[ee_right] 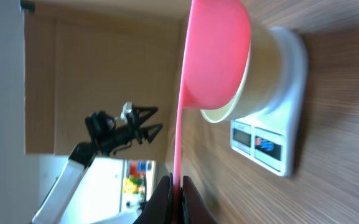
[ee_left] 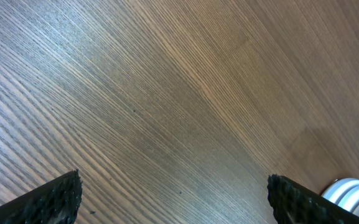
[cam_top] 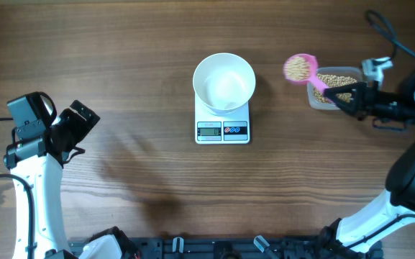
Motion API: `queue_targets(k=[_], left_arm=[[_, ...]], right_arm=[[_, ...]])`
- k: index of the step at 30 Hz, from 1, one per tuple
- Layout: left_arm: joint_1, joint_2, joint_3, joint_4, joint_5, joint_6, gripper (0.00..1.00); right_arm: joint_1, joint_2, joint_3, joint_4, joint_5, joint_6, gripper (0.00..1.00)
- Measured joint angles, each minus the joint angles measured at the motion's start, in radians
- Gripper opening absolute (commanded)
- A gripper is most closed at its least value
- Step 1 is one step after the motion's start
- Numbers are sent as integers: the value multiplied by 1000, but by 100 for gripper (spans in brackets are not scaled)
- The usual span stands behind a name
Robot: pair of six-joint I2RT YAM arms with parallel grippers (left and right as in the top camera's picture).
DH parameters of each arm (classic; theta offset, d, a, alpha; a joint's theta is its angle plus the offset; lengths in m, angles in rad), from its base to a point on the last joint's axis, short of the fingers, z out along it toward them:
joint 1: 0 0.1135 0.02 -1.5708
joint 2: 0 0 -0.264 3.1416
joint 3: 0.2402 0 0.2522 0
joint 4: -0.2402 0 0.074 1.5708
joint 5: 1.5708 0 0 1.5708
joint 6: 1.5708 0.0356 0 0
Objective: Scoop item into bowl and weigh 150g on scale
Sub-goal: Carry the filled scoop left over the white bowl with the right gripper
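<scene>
While the right gripper (cam_top: 342, 98) is clenched on the thin handle of a pink scoop (cam_top: 315, 81), the scoop's round cup sits in the upper right of the overhead frame, filled with small pale-tan beans (cam_top: 298, 68). Just to the right of the cup, a clear plastic tub (cam_top: 313, 97) holds more of the same beans, partly hidden by the gripper. At the centre of the frame a deep white bowl (cam_top: 224, 83) stands on a small white digital scale (cam_top: 223, 131), whose grey display and dark button panel face the lower edge. No beans can be seen in the bowl. The scoop is to the right of the bowl and apart from it. On the left side of the frame the left gripper (cam_top: 83, 128) is over bare wooden table (cam_top: 121, 57), jaws spread wide and grasping nothing, well apart from the scale.
</scene>
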Motion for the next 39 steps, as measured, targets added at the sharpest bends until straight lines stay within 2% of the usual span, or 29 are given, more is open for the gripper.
queue_targets(k=[10,16,22,26,33,39], left_arm=[[0,0,0,1,0,0,100],[0,0,0,3,0,0,100],[0,0,0,3,0,0,100],[0,0,0,3,0,0,100],[0,0,0,3,0,0,100],[0,0,0,2,0,0,100]], right_arm=[[183,0,0,35,-53,6,5],[267,0,-1,190,-82,117,5],[340,0,3,261,-86,191,5],[379,0,42,364,-50,296,4],[430,0,95,634,179,631,5],[462,-12,95,651,325,759,5]])
